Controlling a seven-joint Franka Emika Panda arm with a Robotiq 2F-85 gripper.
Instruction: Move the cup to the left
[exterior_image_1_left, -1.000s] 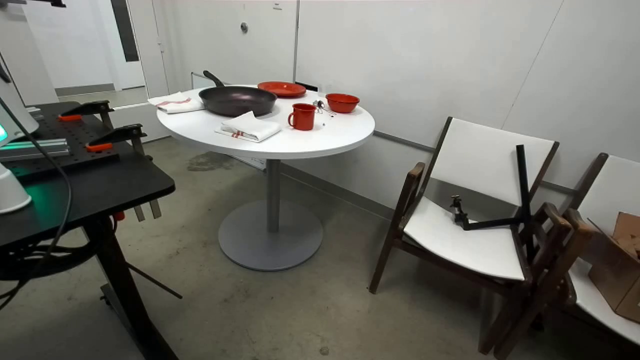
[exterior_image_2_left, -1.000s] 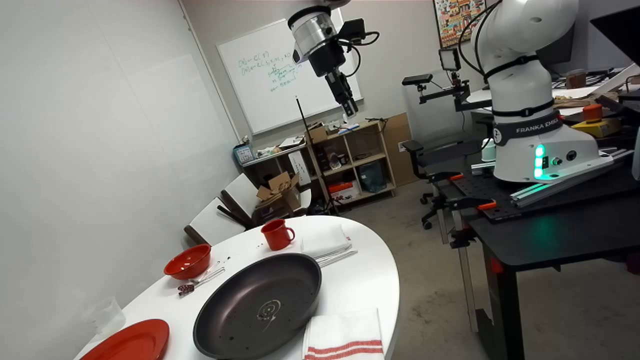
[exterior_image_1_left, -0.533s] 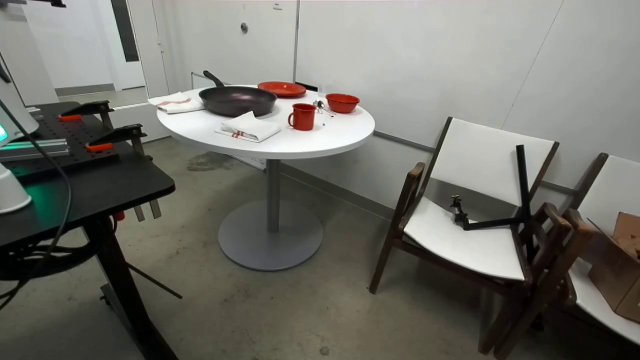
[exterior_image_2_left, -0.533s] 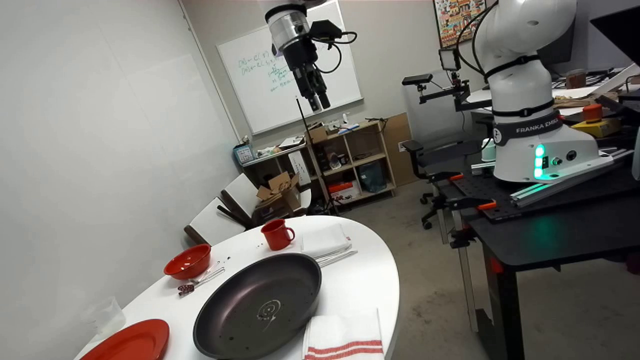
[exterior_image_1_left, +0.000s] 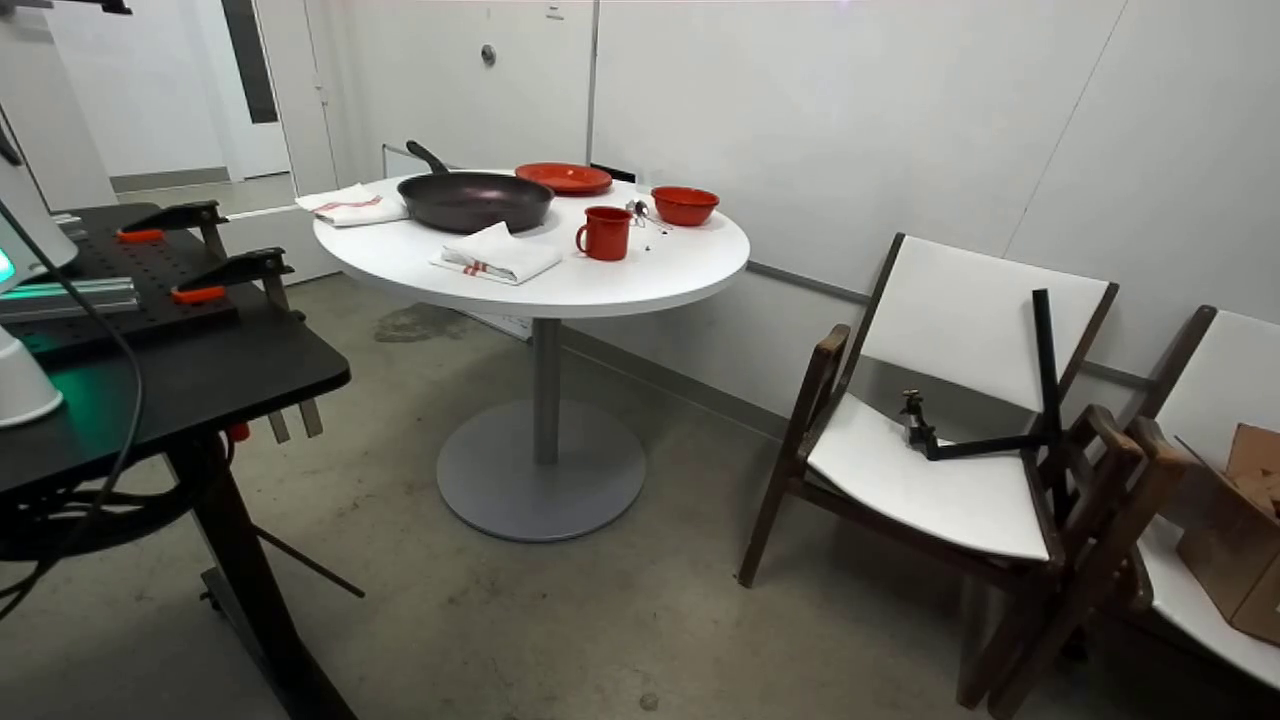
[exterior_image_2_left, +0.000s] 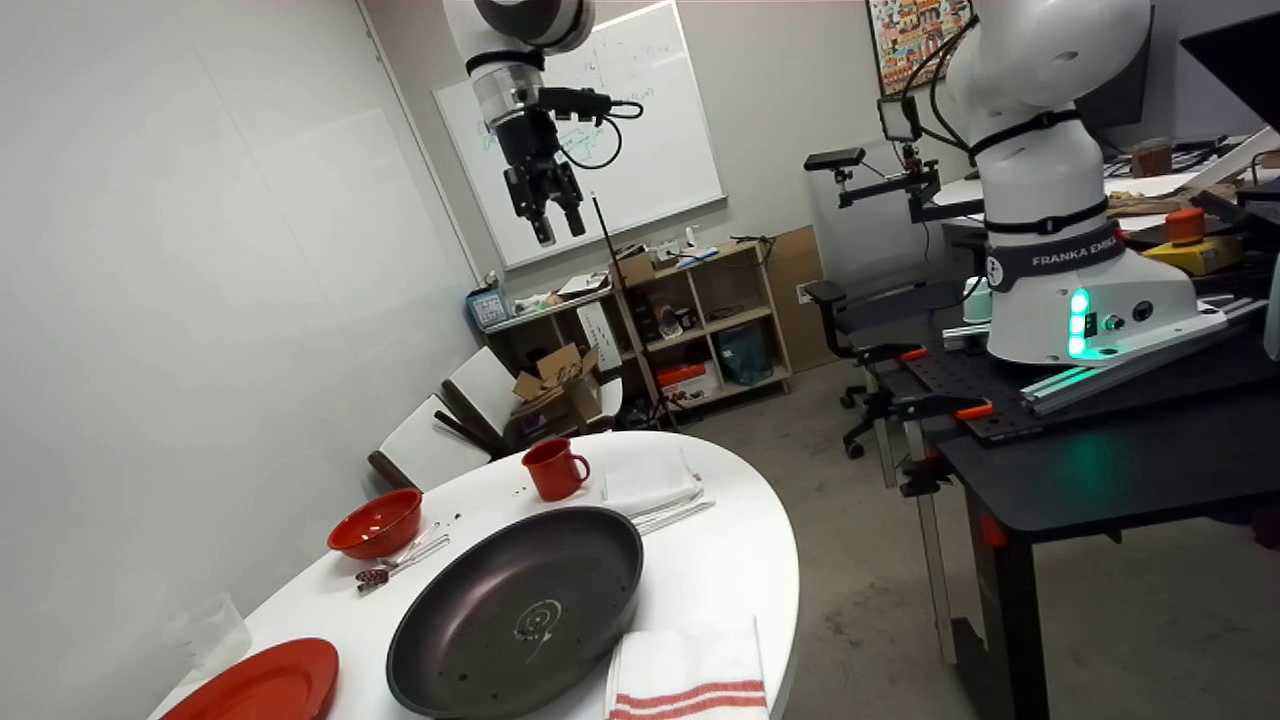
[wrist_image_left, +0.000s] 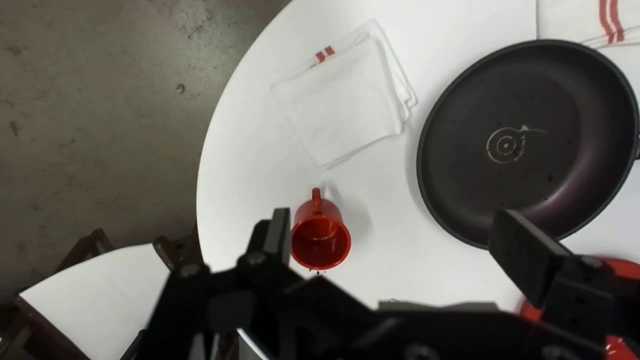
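The cup (exterior_image_1_left: 607, 235) is a small red mug standing upright on the white round table (exterior_image_1_left: 660, 285). It also shows in an exterior view (exterior_image_2_left: 555, 470) and in the wrist view (wrist_image_left: 321, 245), where its handle points up toward a folded towel. My gripper (exterior_image_2_left: 561, 236) hangs high above the table, pointing down, apart from the cup. In the wrist view my gripper (wrist_image_left: 393, 220) has its fingers wide apart with nothing held. There the cup appears just inside the left finger, well below it. The gripper is out of view in the exterior view from the chair side.
A black frying pan (exterior_image_2_left: 520, 610) takes up much of the table. Folded white towels (exterior_image_1_left: 498, 254) (exterior_image_2_left: 688, 670), a red bowl (exterior_image_2_left: 376, 524), a red plate (exterior_image_2_left: 265, 685) and small utensils (exterior_image_2_left: 405, 560) lie around it. A white wall (exterior_image_2_left: 230, 300) stands behind the bowl side.
The gripper has moved leftward in the exterior view that shows it, and has turned more upright. Its two fingers now show clearly apart. The cup and other table things have not moved.
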